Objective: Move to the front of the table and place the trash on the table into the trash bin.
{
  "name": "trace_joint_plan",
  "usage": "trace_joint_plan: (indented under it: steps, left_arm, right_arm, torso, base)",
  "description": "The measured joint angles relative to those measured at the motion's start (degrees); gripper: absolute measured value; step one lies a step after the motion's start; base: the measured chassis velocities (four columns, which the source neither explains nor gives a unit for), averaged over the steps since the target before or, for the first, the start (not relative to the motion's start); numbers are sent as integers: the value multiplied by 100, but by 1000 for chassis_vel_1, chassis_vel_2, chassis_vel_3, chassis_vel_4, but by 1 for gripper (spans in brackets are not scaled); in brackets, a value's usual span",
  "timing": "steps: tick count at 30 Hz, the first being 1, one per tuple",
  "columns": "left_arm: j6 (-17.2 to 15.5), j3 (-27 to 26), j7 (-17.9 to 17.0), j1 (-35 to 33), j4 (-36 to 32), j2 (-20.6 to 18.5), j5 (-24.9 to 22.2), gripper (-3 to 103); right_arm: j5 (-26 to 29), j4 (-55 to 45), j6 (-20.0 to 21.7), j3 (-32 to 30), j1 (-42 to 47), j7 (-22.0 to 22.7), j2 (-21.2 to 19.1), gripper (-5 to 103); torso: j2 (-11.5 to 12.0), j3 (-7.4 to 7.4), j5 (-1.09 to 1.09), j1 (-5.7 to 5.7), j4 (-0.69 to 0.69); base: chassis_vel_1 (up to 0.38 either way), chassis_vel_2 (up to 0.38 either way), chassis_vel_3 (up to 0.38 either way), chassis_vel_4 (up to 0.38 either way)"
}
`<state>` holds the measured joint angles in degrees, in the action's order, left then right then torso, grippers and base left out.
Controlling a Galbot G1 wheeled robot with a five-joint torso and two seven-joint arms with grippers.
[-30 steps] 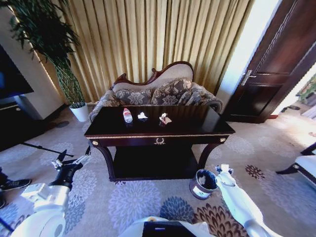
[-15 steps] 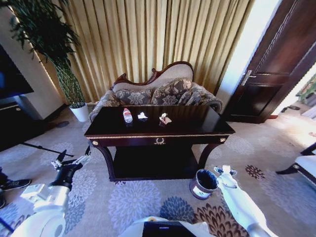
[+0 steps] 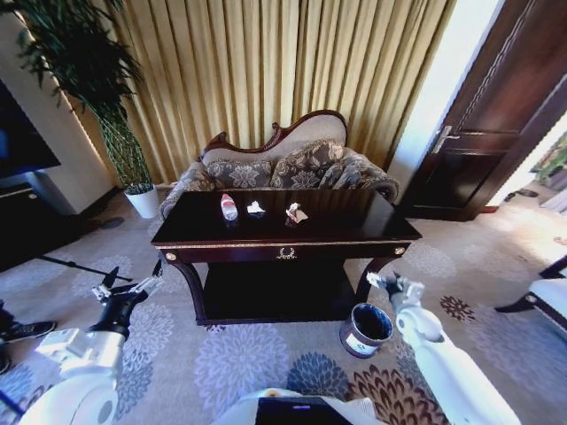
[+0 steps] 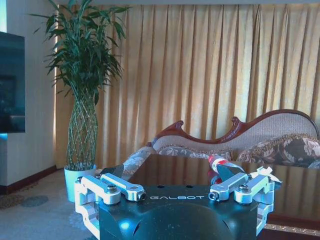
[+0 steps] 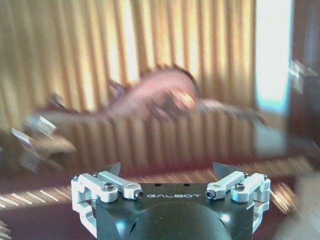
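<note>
The trash (image 3: 257, 209) is lying in a loose row toward the back of the table (image 3: 354, 223), near the sofa (image 3: 292, 164): a clear bottle (image 3: 229, 206) with a red cap, then two crumpled white scraps (image 3: 296, 212) to its right. The bottle is resting on its side, its long axis running front to back, cap pointing away toward the sofa. The trash bin (image 3: 365, 328) is standing on the carpet by the table's front right leg, likely within an easy drop. The right gripper (image 3: 387, 284) is rising fast above the bin, jaws spread and empty. The left gripper (image 3: 131, 287) is waiting above table height off the table's left corner, spread as well, holding nothing.
</note>
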<state>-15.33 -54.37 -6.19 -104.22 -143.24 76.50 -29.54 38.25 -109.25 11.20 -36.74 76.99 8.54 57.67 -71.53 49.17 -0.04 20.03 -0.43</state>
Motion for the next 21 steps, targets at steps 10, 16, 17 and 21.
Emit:
trace_joint_plan:
  steps: [10, 16, 17, 21]
  left_arm:
    - [-12, 23, 6, -9, 0, 4, 13, 100]
    - [-18, 38, 6, -25, 0, 8, 22, 100]
    - [-18, 46, 7, -25, 0, 8, 38, 100]
    - [-18, 94, 7, -22, 0, 8, 121, 100]
  right_arm:
    - [-346, -2002, 406, 152, 491, 502, -13, 100]
    - [-440, -2134, 422, 96, 648, 552, -48, 100]
    - [-443, -2134, 423, 81, 668, 553, -50, 100]
    - [-435, -2156, 443, 55, 698, 552, -51, 100]
  torso:
    - [0, 0, 2, 0, 0]
    - [0, 0, 3, 0, 0]
    - [0, 0, 3, 0, 0]
    - [0, 0, 3, 0, 0]
  base:
    - [0, 0, 0, 0]
    - [0, 0, 0, 0]
    - [0, 0, 0, 0]
    - [0, 0, 0, 0]
